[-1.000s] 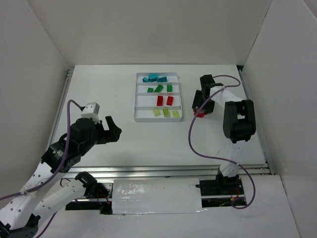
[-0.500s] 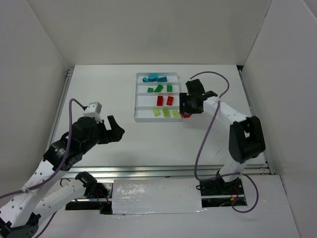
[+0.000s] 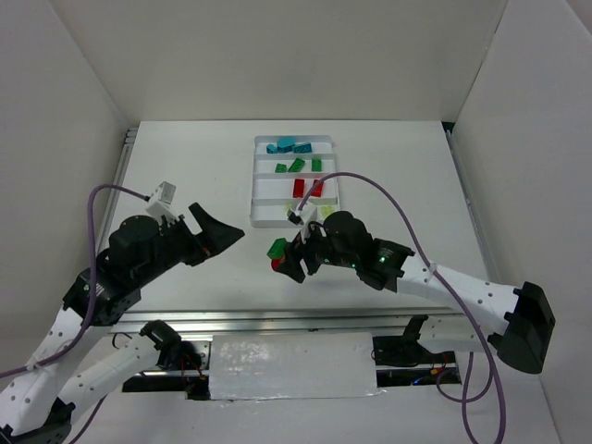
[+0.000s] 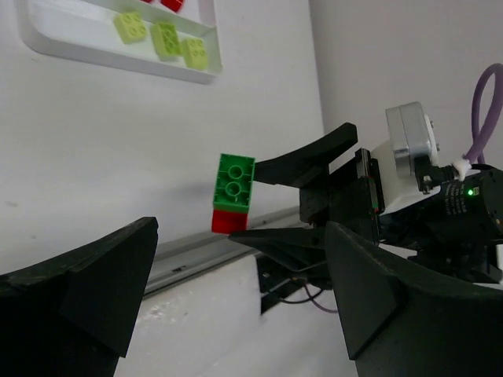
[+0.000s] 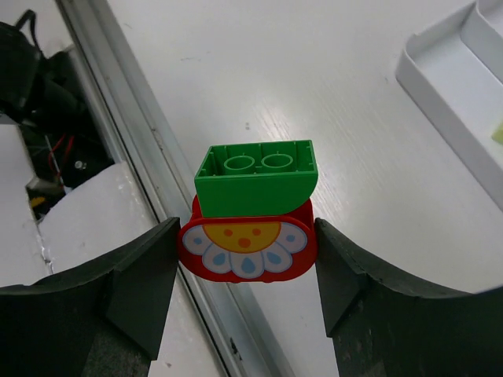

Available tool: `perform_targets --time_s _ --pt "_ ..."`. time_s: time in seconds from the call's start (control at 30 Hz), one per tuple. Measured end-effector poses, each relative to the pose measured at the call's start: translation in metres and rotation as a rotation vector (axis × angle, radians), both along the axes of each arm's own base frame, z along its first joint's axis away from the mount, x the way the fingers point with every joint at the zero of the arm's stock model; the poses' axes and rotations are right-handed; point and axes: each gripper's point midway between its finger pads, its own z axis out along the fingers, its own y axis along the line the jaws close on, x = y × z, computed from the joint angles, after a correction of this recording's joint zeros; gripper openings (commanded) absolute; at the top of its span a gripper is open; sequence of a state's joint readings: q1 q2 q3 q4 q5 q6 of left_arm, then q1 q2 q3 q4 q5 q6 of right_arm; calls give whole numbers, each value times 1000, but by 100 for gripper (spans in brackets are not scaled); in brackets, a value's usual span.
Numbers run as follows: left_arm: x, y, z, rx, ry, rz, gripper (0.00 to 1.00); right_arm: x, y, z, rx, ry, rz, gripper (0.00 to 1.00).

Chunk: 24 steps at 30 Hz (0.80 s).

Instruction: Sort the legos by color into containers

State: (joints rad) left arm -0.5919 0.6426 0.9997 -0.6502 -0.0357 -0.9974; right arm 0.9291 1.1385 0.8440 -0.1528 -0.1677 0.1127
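Pinching a two-piece stack, your right jaws are gripping a red piece point(image 5: 247, 245), printed with a flower face, by its two sides. A green brick point(image 5: 255, 179) is sitting on top of it, with two rings showing on its upper face. Your right arm point(image 3: 444, 277) is reaching across from the right side. The stack is hanging above the desk point(image 3: 185, 166) close to its near edge, roughly midway along it, and the edge rail point(image 5: 149, 181) is showing just behind it in the right wrist view. Your left jaws are standing spread wide and gripping nothing. They are pointing at the stack from the left, near it but apart from it, and the left wrist view is showing the green brick above the red piece between their tips. The white tray point(image 3: 252, 190) is lying in the far half of the desk, about midway between the left and right edges and well apart from the stack. Its compartments are holding teal bricks point(image 3: 287, 145) nearest the far edge, then dark green bricks point(image 3: 298, 165), then red bricks point(image 3: 299, 188), and pale yellow-green bricks point(image 4: 161, 38) in the one nearest you.
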Motion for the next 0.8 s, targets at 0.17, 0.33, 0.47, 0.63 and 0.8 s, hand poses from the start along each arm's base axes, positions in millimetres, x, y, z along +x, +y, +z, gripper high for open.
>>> perform_targets --time_s 0.17,0.33,0.47,0.63,0.8 --pt "0 -34 -15 -75 77 -130 95 -18 15 21 67 -59 74 0" --pt "0 -61 -53 -66 203 -245 90 -28 22 29 81 -79 114 0" --pt "-5 -68 -68 -71 248 -296 84 -30 28 40 90 -96 132 0" --pt "-6 -73 -62 -86 224 -327 68 -31 38 48 89 -111 148 0" --pt "-5 -75 -62 -75 205 -352 15 -29 43 40 47 -95 150 0"
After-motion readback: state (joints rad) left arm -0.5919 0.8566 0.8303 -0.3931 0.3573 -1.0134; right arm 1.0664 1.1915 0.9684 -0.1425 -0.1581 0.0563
